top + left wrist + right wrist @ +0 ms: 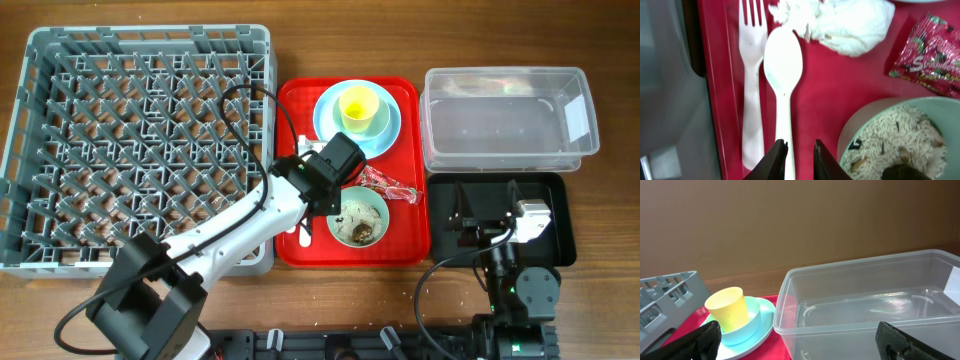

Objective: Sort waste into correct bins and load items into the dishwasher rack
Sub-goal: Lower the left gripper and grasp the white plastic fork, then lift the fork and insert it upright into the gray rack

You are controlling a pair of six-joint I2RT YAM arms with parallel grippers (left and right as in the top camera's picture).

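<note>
White spoon [783, 70] handle inside parted left tool [799, 152], on red tray [840, 95]

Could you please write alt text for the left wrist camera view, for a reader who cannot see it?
The left gripper, jaws slightly apart, sits over the handle end of a white spoon lying beside a white fork on a red tray. A crumpled tissue and red wrapper lie beyond, and a green bowl of rice is at lower right.

White spoon [783, 70], fork [752, 85] flat side by side; mint bowl [940, 104] w/ rice scraps [890, 135].
</note>
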